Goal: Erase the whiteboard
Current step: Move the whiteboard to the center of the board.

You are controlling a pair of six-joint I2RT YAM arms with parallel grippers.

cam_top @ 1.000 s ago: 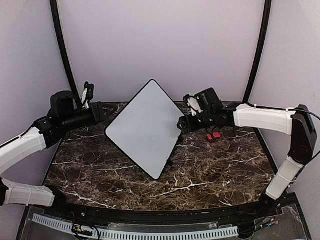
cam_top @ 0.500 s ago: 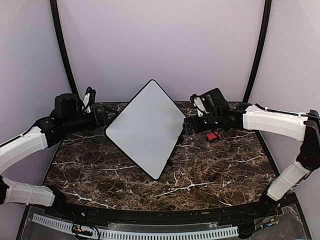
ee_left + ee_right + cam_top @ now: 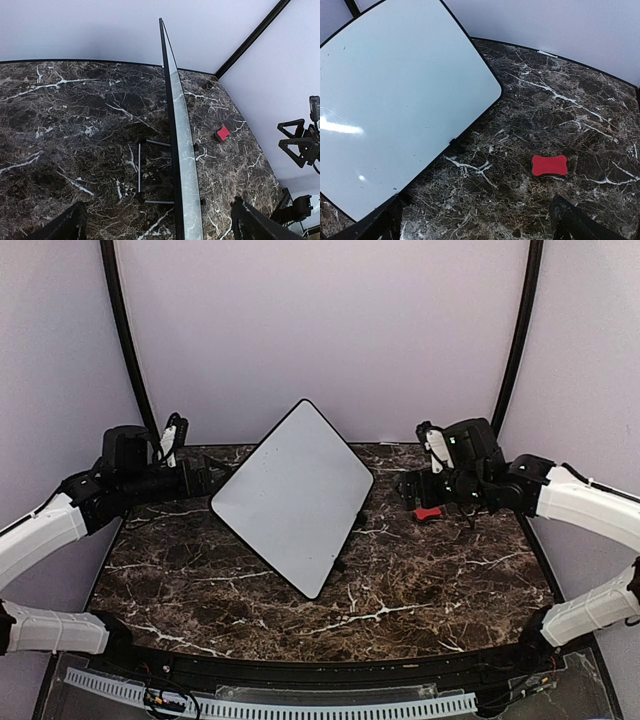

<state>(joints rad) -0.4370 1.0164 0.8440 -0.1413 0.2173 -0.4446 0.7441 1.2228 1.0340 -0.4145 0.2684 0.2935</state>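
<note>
Looking down, I see the whiteboard [image 3: 293, 498] standing tilted between the left gripper [image 3: 215, 478] and right gripper [image 3: 405, 486], both spread wide and empty. Left wrist: thin, stiff, probably light and tippy. Right wrist: slick face, so I'd hold its frame; the red eraser [image 3: 549, 165] lies right of it.

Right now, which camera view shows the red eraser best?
The right wrist view: the red eraser lies flat on the marble table, whole and unobstructed, its waisted shape clear. Top external shows only a small red patch. The left wrist view shows it tiny, beyond the whiteboard seen edge-on.
</note>
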